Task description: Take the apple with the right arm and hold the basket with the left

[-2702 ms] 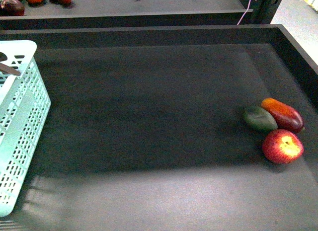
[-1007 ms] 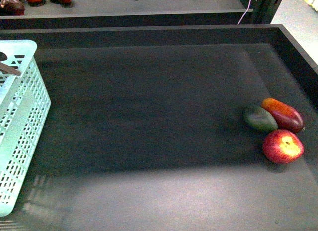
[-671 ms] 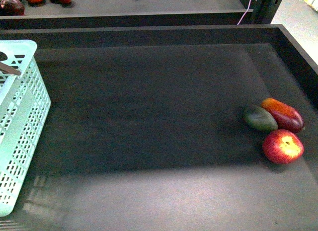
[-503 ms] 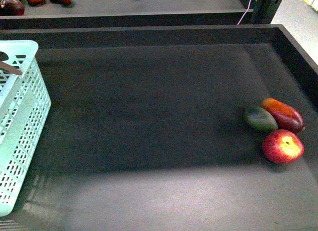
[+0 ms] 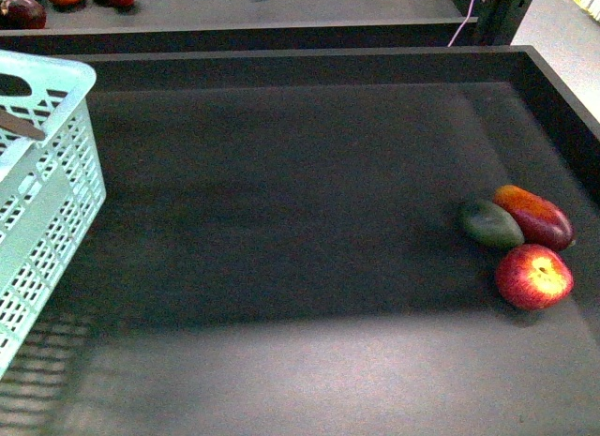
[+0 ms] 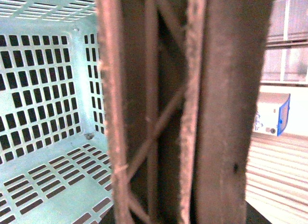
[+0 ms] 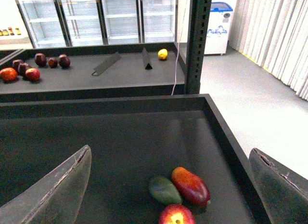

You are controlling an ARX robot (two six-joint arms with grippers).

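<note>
one apple (image 5: 533, 277) nr mango (image 5: 534, 217), basket (image 5: 47, 220) far lft (freezer (image 7: 216, 29) logo blurry)

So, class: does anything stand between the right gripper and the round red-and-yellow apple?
Nothing visible does. The right gripper, jaws wide apart, faces the round red-and-yellow apple with open space between. The dark green oval fruit and elongated red-orange mango lie close on its far side, off the path.

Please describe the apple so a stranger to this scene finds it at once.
In the big black tray, three fruits lie together near the right wall. The apple is the nearest to the robot: round, red with a yellow patch, unlike the long mango and the dark green fruit.
</note>
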